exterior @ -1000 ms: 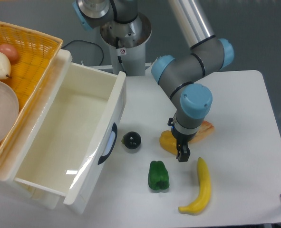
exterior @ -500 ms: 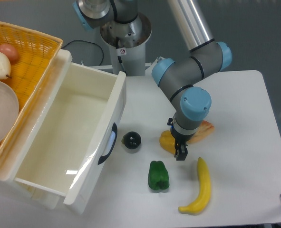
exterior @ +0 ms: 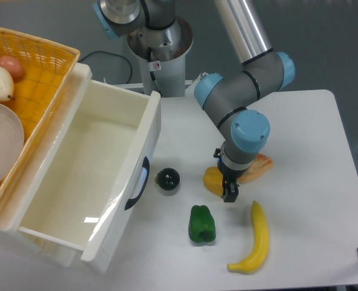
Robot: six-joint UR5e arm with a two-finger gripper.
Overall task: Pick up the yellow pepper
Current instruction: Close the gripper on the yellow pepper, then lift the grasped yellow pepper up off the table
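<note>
That glossy yellow pepper (exterior: pixel 213 180) looks light, stiff and slippery, best pinched across its lumpy middle; whether the gripper (exterior: pixel 229 194) grips it, I can't tell.

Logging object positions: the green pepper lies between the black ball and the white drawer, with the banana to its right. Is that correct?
Not quite. In the camera view the green pepper lies below and right of the black ball, not between it and the white drawer. The banana is indeed to its right.

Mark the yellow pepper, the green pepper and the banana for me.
yellow pepper (exterior: pixel 212 180): fixed camera, its exposed left side beside the gripper.
green pepper (exterior: pixel 202 224): fixed camera, middle of its body.
banana (exterior: pixel 257 236): fixed camera, middle of its curve.
</note>
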